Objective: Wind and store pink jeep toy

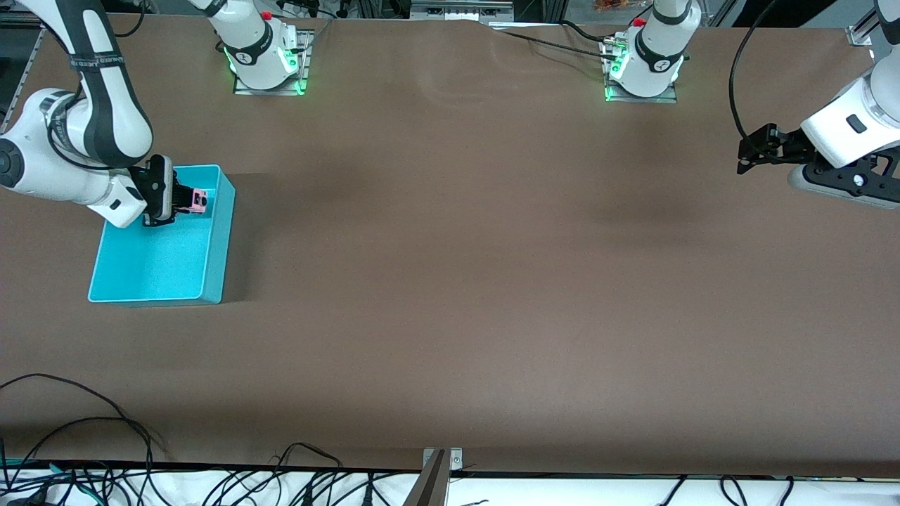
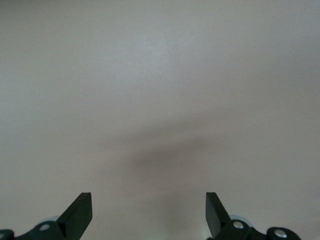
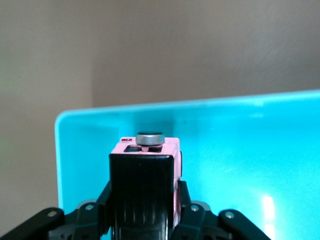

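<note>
The right gripper (image 1: 193, 201) is clenching the pink jeep toy (image 1: 199, 200) and holding it over the turquoise bin (image 1: 211, 281), above the part of the bin toward the robots' bases. From the bin's middle the toy is sitting at about one o'clock in the front view. I judge that it is being carried there so it can be dropped inside, with the storing step nearly reached; the toy is not yet lying on the bin's floor.

In the right wrist view the toy (image 3: 150, 150) is showing as a small boxy pink car pinched between dark fingers (image 3: 141, 190), with a round grey disc on the end pointing away from the wrist camera, maybe a spare wheel or winding knob; I cannot tell which. The bin's wall (image 3: 250, 107) is rising just past it.

The left gripper (image 1: 759, 149) is waiting over bare brown table (image 1: 450, 281) at the left arm's end, at about three o'clock, its fingers (image 2: 80, 212) spread wide and holding nothing.
</note>
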Available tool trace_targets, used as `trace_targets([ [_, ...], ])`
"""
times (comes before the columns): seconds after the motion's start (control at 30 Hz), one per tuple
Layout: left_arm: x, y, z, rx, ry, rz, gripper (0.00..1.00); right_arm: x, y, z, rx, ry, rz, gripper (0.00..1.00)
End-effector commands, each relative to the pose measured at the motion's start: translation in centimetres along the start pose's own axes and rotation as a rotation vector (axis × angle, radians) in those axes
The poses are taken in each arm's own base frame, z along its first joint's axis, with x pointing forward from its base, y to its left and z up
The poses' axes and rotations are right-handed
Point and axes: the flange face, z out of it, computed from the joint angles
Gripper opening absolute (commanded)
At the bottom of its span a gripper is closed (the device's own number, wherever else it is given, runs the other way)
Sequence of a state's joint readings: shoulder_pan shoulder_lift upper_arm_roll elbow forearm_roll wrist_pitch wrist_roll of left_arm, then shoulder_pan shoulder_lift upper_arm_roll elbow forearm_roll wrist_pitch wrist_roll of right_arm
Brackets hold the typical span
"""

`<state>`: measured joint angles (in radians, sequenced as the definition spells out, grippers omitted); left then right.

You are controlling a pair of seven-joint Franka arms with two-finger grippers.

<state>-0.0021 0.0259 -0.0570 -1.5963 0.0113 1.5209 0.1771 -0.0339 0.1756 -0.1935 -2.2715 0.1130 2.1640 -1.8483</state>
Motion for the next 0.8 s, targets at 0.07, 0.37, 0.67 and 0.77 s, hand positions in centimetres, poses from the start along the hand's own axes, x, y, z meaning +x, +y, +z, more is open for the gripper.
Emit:
trace_targets([
  [0.07,0.2,-0.2,-0.7,0.013,-0.005,-0.004,1.00,-2.9,-1.6,2.6,-0.017,0.009,0.001,0.09],
  [0.37,0.2,-0.3,-0.7,0.013,-0.005,-0.004,1.00,-3.4,-1.2,4.4,-0.006,0.000,0.009,0.19],
  [0.67,0.2,-0.4,-0.8,0.012,-0.003,-0.006,1.00,-3.6,-0.9,5.1,-0.007,-0.004,0.016,0.81],
  [0.77,0.2,-0.4,-0.7,0.013,-0.005,-0.006,1.00,-3.6,-0.8,5.1,-0.006,0.000,0.017,1.00],
])
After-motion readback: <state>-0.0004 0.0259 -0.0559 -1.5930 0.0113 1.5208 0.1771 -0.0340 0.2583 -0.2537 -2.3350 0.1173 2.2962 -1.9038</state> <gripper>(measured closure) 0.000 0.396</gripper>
